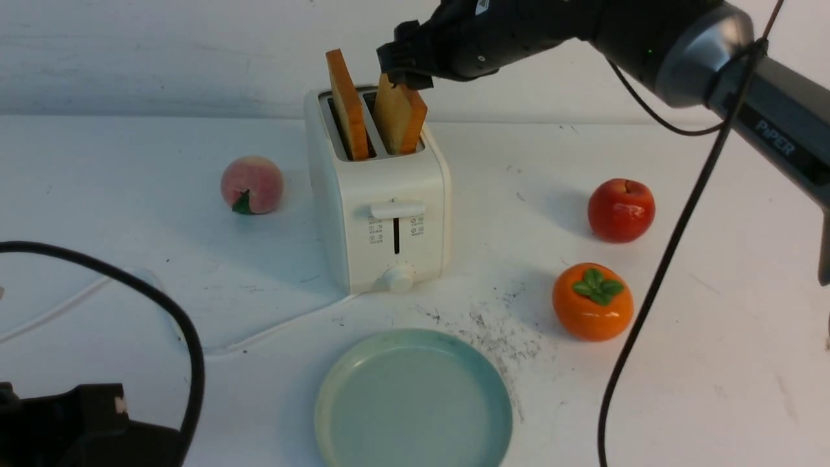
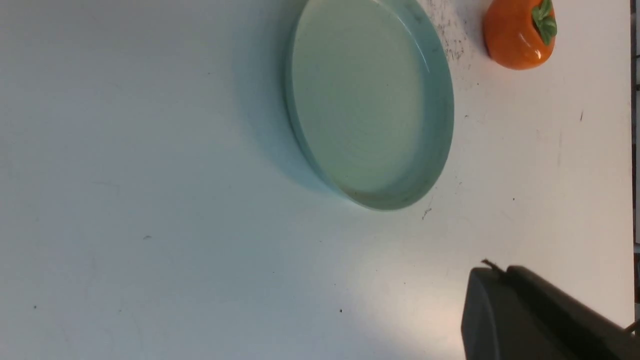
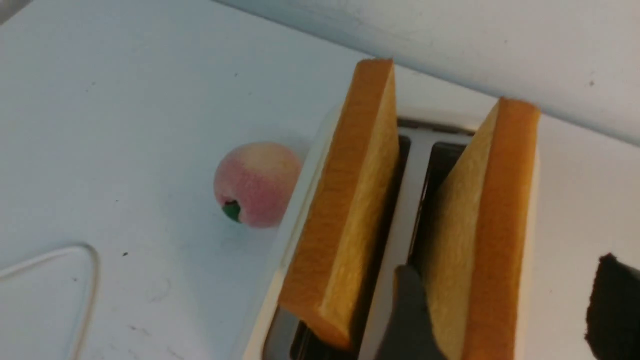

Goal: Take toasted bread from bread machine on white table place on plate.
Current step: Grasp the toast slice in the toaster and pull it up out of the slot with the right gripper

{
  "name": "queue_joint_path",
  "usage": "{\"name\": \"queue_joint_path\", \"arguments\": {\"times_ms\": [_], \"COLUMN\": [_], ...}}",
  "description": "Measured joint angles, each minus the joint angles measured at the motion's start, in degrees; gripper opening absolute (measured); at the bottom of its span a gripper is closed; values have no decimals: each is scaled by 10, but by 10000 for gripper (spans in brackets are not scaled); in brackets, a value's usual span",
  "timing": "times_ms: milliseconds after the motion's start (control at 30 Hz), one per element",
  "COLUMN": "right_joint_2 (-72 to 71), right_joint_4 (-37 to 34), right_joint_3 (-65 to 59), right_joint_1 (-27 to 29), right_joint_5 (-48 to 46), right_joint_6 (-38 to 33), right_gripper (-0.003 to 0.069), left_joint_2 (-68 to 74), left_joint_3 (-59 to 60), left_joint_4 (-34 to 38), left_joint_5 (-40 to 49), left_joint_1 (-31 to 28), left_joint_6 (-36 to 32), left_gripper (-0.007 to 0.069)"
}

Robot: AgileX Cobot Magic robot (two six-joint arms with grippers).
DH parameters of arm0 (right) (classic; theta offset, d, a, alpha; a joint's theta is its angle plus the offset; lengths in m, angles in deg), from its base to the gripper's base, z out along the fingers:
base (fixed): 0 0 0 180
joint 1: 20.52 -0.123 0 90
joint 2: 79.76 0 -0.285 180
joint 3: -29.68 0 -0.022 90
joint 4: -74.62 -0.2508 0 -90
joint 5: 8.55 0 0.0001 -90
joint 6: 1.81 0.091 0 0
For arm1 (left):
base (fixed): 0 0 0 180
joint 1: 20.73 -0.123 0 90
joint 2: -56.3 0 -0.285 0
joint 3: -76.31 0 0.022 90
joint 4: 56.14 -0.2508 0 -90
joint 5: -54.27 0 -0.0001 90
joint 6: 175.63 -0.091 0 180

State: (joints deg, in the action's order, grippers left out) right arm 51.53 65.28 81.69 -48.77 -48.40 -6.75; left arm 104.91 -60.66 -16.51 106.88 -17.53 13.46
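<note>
The right pincer [image 1: 405, 72] is being held wide astride the right slice of toasted bread [image 1: 400, 117], which is standing in the bread machine [image 1: 350, 194]. With only its top edge between the fingers, it risks being dropped short of the plate [image 1: 415, 402].
</note>
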Motion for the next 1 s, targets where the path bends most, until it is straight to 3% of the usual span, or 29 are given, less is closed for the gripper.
{"name": "queue_joint_path", "arguments": {"times_ms": [533, 633, 767, 1000], "right_joint_2": [68, 69, 65, -4], "right_joint_4": [11, 10, 6, 11], "right_joint_3": [1, 1, 1, 1], "right_joint_1": [6, 6, 6, 19], "right_joint_5": [18, 21, 24, 31], "right_joint_6": [73, 75, 76, 76], "right_gripper": [462, 353, 107, 124], "left_joint_2": [0, 0, 0, 0], "left_joint_3": [0, 0, 0, 0], "left_joint_4": [0, 0, 0, -3], "left_joint_5": [10, 10, 10, 20], "left_joint_1": [0, 0, 0, 0], "left_joint_6": [-9, -20, -35, -39], "left_gripper": [-13, -14, -14, -13]}}
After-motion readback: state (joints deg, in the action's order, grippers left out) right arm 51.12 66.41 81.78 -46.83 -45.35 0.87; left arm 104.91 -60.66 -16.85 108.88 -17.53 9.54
